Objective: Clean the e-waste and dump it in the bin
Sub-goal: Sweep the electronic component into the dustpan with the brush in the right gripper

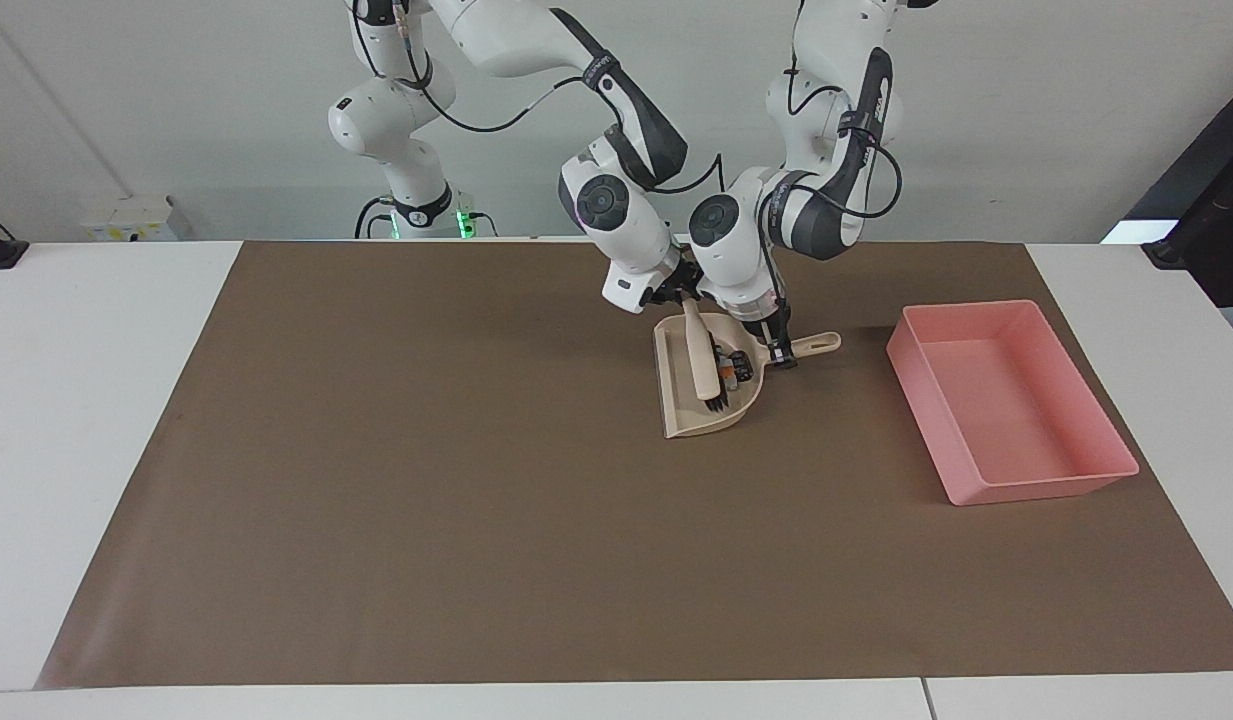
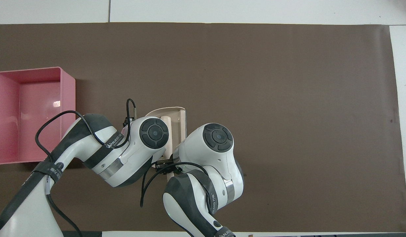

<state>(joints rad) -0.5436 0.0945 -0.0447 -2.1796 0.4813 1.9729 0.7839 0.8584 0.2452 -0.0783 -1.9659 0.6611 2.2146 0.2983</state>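
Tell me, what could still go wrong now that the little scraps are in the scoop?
The e-waste lies loose in the dustpan, whose mouth is open: if the left gripper tilts it while carrying, the scraps might slide out. The brush, held by the right gripper, rests inside the pan and could flick them out when lifted. The bin stands apart, so a short tip would spill onto the mat.

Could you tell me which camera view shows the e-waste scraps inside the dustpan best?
The facing view: the e-waste scraps lie in the dustpan beside the brush. In the overhead view the arms hide them; only the dustpan's rim shows.
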